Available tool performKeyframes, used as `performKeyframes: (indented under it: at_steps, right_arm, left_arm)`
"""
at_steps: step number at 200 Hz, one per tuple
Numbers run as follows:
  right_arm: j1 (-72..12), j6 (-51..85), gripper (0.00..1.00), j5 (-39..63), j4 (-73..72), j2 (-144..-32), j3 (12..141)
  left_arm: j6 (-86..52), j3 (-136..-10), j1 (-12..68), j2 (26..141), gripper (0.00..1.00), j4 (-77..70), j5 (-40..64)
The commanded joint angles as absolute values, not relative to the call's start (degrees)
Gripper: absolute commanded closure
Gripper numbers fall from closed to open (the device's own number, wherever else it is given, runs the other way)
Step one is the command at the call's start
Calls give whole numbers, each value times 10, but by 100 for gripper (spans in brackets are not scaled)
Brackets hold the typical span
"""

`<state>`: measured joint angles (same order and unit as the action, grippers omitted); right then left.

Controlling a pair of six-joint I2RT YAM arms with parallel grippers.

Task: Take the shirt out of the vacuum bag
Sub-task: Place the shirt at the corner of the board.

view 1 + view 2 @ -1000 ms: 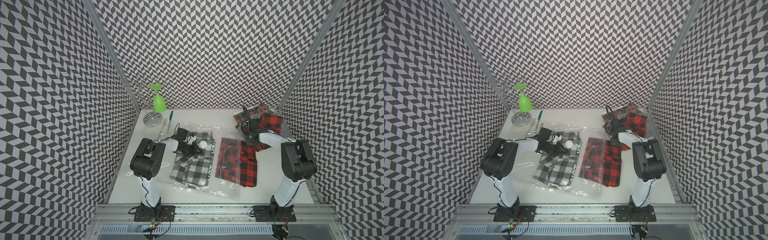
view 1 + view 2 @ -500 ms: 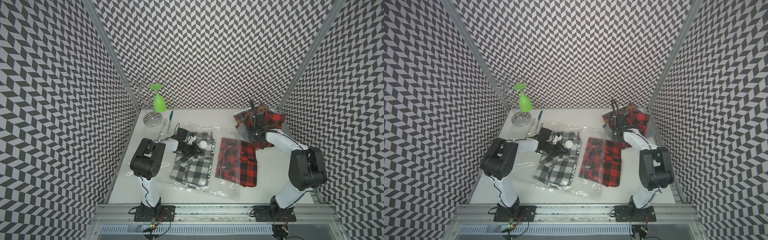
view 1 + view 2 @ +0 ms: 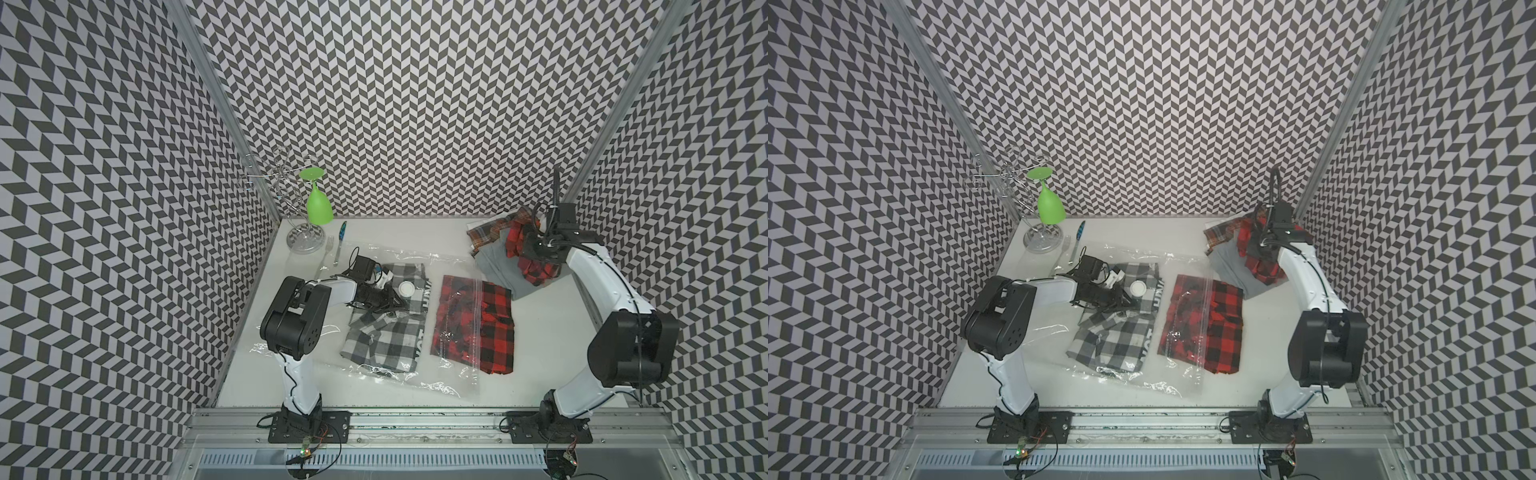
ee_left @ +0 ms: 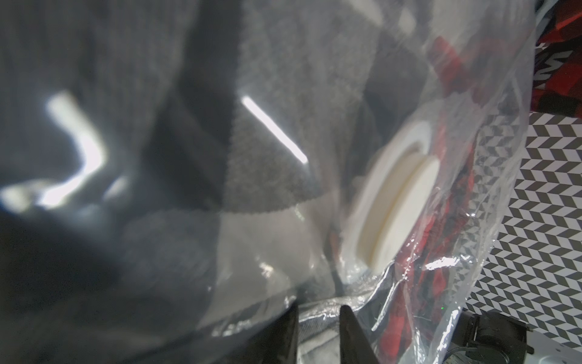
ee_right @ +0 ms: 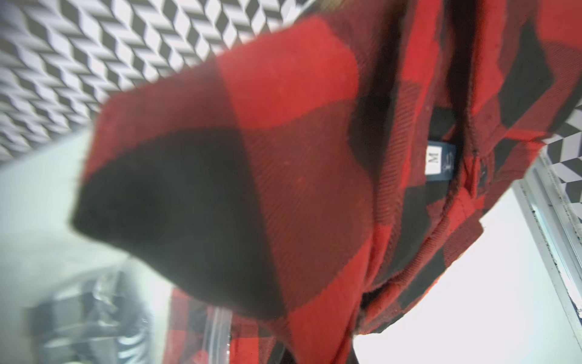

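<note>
The left gripper (image 4: 318, 315) is pinching the vacuum bag (image 3: 386, 345) in its jaws. The right gripper (image 3: 538, 251) is squeezing 1 red shirt (image 5: 283, 157) tight.

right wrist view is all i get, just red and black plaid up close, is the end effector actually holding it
Observer: Yes. In both top views the right end effector is shut on the red plaid shirt, which hangs from it at the far right corner.
Operator: whats under it
Observer: A grey cloth, with a brown plaid piece behind it.
Operator: and the left arm
Observer: The left end effector lies on the vacuum bag, right beside its white valve.
</note>
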<state>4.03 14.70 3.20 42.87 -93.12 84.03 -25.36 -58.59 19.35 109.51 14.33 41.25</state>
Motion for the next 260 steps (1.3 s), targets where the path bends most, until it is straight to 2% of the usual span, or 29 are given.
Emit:
performKeyframes:
  at_steps: [1, 79, 144, 188, 212, 228, 260]
  right_arm:
    - [58, 169, 100, 130, 430, -902, 866]
    - [142, 227, 100, 319, 405, -861, 917]
    - [249, 274, 100, 451, 390, -851, 958]
    - [265, 274, 100, 443, 420, -866, 996]
    - [261, 262, 100, 440, 423, -876, 969]
    - [239, 249, 100, 450, 418, -892, 935]
    - [178, 198, 100, 407, 436, -976, 918]
  left_arm:
    - [-247, -566, 192, 1138, 73, 212, 328]
    - [-246, -567, 193, 1138, 74, 212, 330]
    - [-248, -570, 195, 1140, 74, 211, 334]
    - [-245, -572, 196, 1137, 74, 216, 334]
    - [-243, -566, 196, 1135, 74, 215, 334]
    - [-245, -559, 197, 1133, 74, 210, 336]
    - [-240, -555, 195, 1132, 74, 210, 337]
